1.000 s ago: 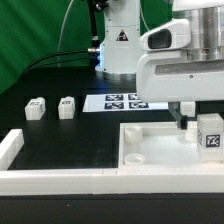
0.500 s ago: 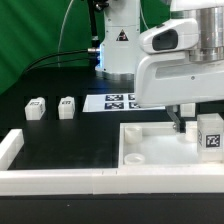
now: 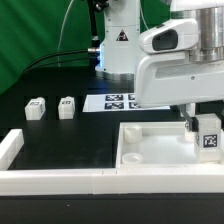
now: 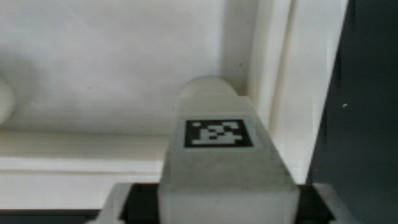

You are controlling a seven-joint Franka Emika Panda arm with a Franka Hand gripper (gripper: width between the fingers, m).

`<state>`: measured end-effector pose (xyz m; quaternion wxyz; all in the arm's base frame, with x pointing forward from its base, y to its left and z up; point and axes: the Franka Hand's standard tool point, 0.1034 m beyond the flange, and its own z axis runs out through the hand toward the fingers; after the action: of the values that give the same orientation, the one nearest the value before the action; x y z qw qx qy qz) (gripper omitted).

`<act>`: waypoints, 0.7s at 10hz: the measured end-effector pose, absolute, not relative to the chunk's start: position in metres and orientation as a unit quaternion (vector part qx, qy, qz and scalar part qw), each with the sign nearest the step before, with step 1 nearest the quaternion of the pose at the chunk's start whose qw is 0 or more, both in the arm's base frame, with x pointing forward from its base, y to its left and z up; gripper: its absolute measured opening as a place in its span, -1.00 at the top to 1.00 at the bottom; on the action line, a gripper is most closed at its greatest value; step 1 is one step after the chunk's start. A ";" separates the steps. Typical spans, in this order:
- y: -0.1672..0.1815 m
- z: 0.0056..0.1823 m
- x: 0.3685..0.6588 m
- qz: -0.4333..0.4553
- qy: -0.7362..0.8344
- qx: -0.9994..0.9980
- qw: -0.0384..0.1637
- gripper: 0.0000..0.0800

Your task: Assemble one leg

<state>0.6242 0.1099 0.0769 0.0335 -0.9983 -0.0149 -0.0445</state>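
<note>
My gripper [image 3: 203, 128] is shut on a white leg [image 3: 210, 136] with a black-and-white tag. It holds the leg upright over the large white tray [image 3: 150, 150], at the corner on the exterior view's right. In the wrist view the leg [image 4: 222, 150] fills the middle between my dark fingers [image 4: 137, 203], with its rounded end close to the tray's raised rim [image 4: 267, 60]. Whether the leg touches the tray is hidden. Two more tagged legs [image 3: 36, 107] [image 3: 67, 106] lie on the black table at the exterior view's left.
The marker board [image 3: 122, 101] lies behind the tray near the robot base [image 3: 118, 45]. A low white rail [image 3: 50, 180] runs along the front edge and turns up at the exterior view's left.
My gripper has closed on the leg, over the tray corner. The other legs have not moved, but the tray has shifted slightly toward the exterior view's left.
</note>
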 end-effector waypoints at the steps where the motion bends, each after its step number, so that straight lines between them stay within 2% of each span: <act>1: 0.110 0.077 0.624 -0.044 -0.004 -0.998 0.034 0.27; 3: 0.110 0.077 0.624 -0.043 0.038 -0.998 0.037 0.27; 7: 0.110 0.076 0.623 -0.036 0.273 -0.960 0.054 0.27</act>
<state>0.6234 0.1104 0.0760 0.0537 -0.9598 0.2733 -0.0361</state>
